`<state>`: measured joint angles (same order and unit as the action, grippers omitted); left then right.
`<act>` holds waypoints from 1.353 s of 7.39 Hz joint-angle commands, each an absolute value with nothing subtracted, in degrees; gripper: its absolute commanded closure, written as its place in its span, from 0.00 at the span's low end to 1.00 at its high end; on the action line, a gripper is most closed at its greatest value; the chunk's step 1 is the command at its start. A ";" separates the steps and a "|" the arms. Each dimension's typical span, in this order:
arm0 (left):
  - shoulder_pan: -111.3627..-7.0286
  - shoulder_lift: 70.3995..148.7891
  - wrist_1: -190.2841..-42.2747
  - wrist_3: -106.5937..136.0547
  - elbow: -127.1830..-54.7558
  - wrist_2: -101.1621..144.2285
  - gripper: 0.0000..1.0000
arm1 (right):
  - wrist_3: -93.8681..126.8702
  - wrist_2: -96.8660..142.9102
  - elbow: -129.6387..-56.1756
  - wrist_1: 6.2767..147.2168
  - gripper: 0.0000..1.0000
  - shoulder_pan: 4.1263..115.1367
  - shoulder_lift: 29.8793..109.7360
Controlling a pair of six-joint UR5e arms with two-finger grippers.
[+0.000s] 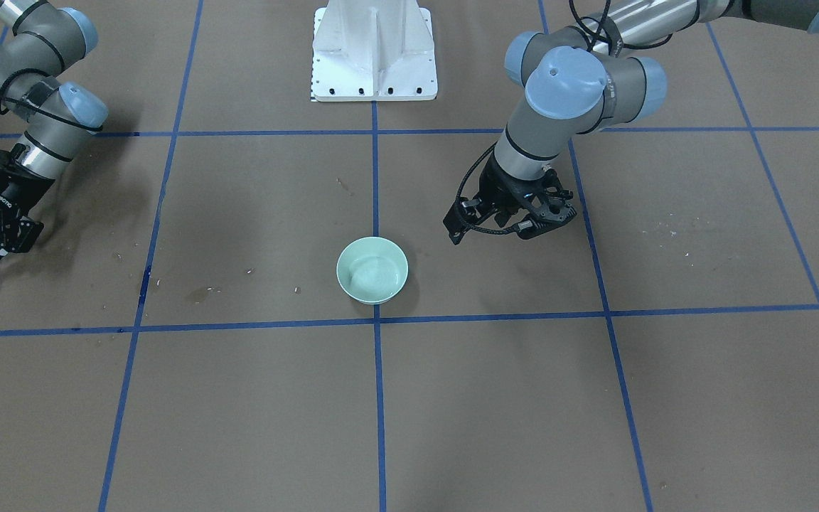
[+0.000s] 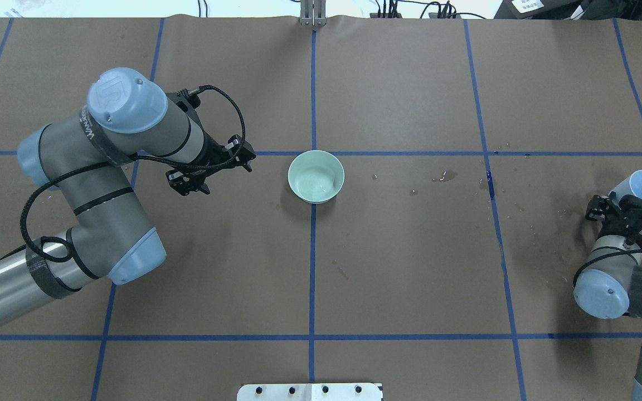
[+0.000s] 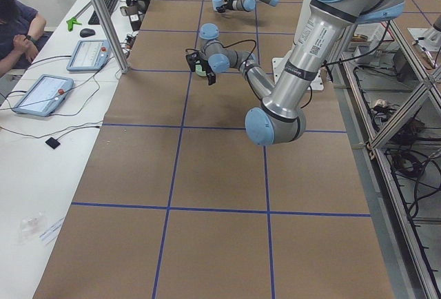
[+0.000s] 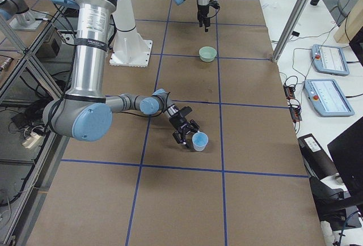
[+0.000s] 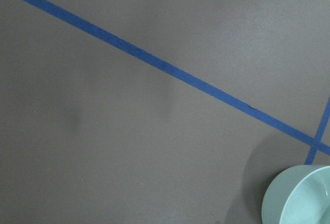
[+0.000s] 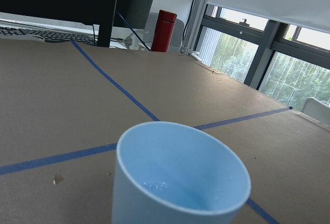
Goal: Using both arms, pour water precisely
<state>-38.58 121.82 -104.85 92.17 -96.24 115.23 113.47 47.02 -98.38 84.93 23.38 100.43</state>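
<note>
While right arm (image 2: 602,294) jaws stand open at the cup (image 2: 641,188) well right of the bowl (image 2: 316,176), left arm (image 2: 126,125) jaws hover beside it (also open).

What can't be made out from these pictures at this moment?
- Blue cup: cut by front view's left edge; base below wrist view.
- Water level in green bowl: too faint.
</note>
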 commanded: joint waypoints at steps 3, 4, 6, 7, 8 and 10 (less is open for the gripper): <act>-38.58 121.82 -104.85 92.20 -96.24 115.31 0.00 | 111.90 47.11 -93.34 84.64 0.01 25.57 96.15; -38.50 121.82 -104.85 92.20 -96.24 115.31 0.00 | 110.93 47.11 -93.43 84.46 0.01 25.92 96.41; -38.50 121.82 -104.85 92.20 -96.24 115.31 0.00 | 110.92 47.11 -93.43 84.46 0.01 26.10 96.50; -38.41 121.82 -104.85 92.20 -96.24 115.31 0.00 | 111.00 47.02 -93.43 84.46 0.01 26.45 96.59; -38.23 121.82 -104.85 92.20 -96.24 115.23 0.00 | 110.92 47.02 -93.43 84.46 0.01 27.24 96.68; -38.14 121.82 -104.85 92.20 -96.15 115.23 0.00 | 110.92 46.76 -93.25 84.46 0.01 27.77 96.59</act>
<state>-38.20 121.82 -104.85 92.20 -96.19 115.28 110.89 46.97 -93.37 84.46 27.48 96.64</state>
